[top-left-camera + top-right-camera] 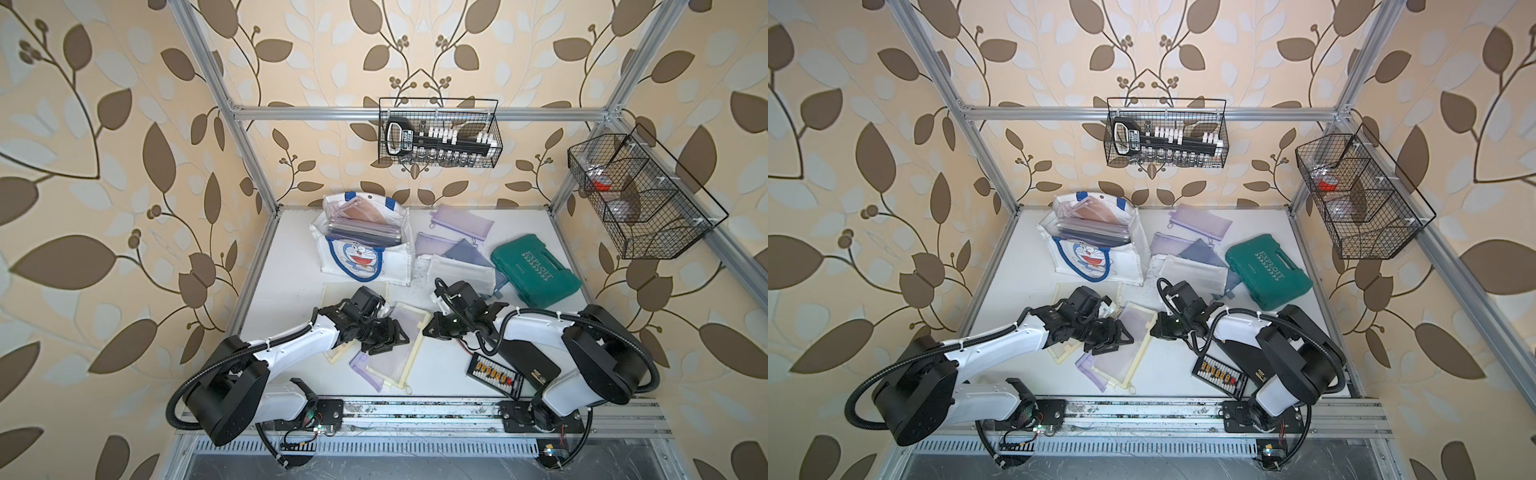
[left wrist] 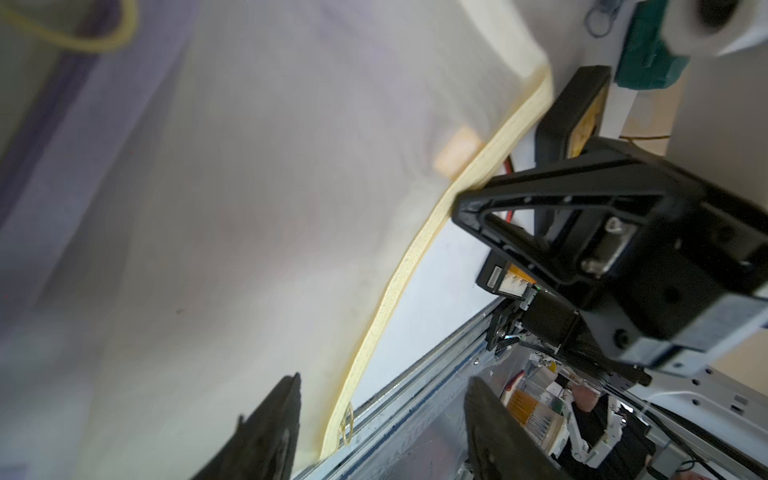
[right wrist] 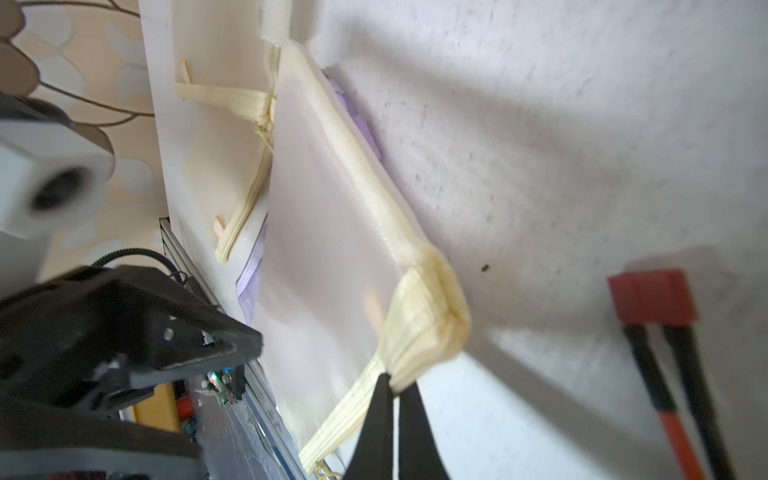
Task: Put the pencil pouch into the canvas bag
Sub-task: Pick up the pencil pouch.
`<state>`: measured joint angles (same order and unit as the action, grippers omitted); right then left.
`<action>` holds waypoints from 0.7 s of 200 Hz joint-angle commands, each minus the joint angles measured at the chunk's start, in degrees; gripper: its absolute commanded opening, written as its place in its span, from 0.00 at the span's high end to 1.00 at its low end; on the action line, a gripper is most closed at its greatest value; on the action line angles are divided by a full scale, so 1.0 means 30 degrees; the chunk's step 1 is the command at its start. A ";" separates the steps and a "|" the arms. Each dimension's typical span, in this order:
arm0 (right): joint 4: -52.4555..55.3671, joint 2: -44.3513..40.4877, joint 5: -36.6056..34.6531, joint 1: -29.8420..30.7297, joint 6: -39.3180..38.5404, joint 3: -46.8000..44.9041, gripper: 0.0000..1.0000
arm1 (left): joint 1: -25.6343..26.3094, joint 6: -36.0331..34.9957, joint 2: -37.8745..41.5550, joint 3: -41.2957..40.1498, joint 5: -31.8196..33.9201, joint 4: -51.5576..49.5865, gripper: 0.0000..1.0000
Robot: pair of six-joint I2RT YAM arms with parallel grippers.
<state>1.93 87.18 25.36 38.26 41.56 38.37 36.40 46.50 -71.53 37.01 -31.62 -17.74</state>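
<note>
Right end effector (image 3: 395, 401) pinches a corner of the yellow-trimmed pencil pouch (image 3: 324, 249); left end effector (image 2: 382, 390) is released. Behind stand one canvas bag (image 1: 361, 259) and one green tool case (image 1: 536, 270).

- I saw bright, even light in both top views, with straight lines bowed near the edges.
- My wrist views blurred close up; soft shadows crossed the table (image 3: 540, 124).

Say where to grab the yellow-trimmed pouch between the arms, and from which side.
Pinch the yellow-trimmed pouch by its stitched trim beside the corner, from the right arm's side. It is flat mesh, so only that raised edge offers purchase; the right tool is shut there.
</note>
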 commanded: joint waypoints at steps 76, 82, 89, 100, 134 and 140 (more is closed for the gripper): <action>0.6205 -0.3320 0.0004 -0.0156 -0.5161 0.2349 1.00 | -0.2228 -0.3742 0.2407 0.2077 0.0892 -0.3030 0.23; 0.6367 -0.3299 -0.0003 -0.0141 -0.5307 0.2432 1.00 | -0.2372 -0.3727 0.2521 0.1727 0.0576 -0.2496 0.20; 0.6443 -0.3277 0.0005 -0.0156 -0.5407 0.2455 1.00 | -0.2514 -0.3690 0.2694 0.1238 0.0197 -0.1734 0.16; 0.6508 -0.3259 0.0047 -0.0156 -0.5473 0.2406 1.00 | -0.2566 -0.3693 0.2914 0.0473 -0.0306 -0.0380 0.12; 0.6856 -0.3289 0.0042 -0.0156 -0.5732 0.2328 1.00 | -0.2554 -0.3972 0.2452 -0.0735 -0.1168 0.2363 0.06; 0.6812 -0.3289 0.0037 -0.0156 -0.5713 0.2271 1.00 | -0.2558 -0.3892 0.2308 -0.0878 -0.1327 0.2884 0.06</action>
<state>20.34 76.90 24.93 37.85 26.26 44.45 28.84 36.71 -64.23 35.42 -31.73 -18.13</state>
